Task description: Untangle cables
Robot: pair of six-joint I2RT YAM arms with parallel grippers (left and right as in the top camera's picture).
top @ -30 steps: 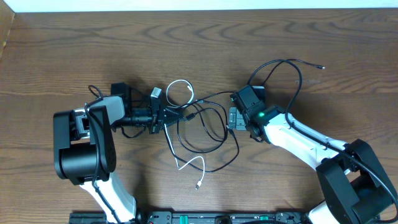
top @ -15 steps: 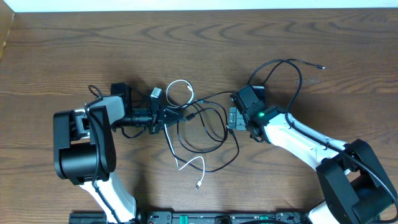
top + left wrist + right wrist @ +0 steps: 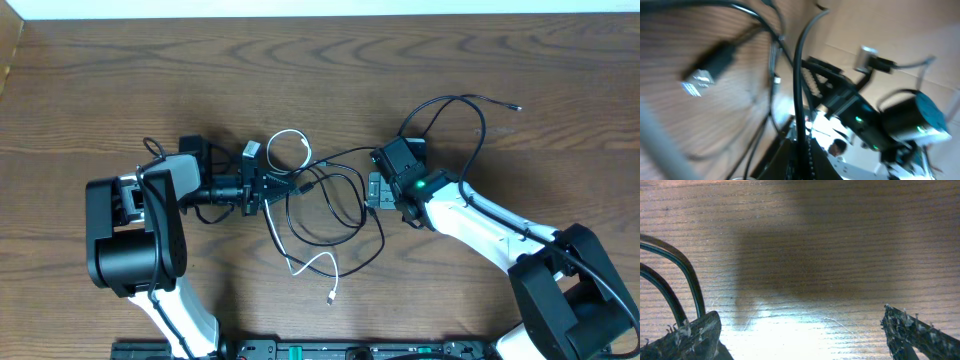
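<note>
The cables lie in a tangle mid-table: black cables (image 3: pixel 335 210) in overlapping loops, and a white cable (image 3: pixel 288 150) that loops at the top and trails down to a plug end (image 3: pixel 330 297). My left gripper (image 3: pixel 268 188) is shut on a black cable at the tangle's left edge. In the left wrist view that black cable (image 3: pixel 799 90) rises from between the shut fingers (image 3: pixel 815 160), with a plug (image 3: pixel 707 67) hanging to the left. To the right of the tangle, my right gripper (image 3: pixel 374 190) stands open. Only bare wood shows between its fingers (image 3: pixel 690 335), and two black cable strands (image 3: pixel 675 280) pass its left finger.
Another thin black cable (image 3: pixel 470 105) arcs behind the right gripper toward the back right. The wooden table (image 3: pixel 320 60) extends to a pale back edge. The arm bases stand at the front left (image 3: pixel 125 240) and front right (image 3: pixel 570 290).
The lower end of the white cable has shifted a little to the right and its curve has changed. Neither arm has visibly moved.
</note>
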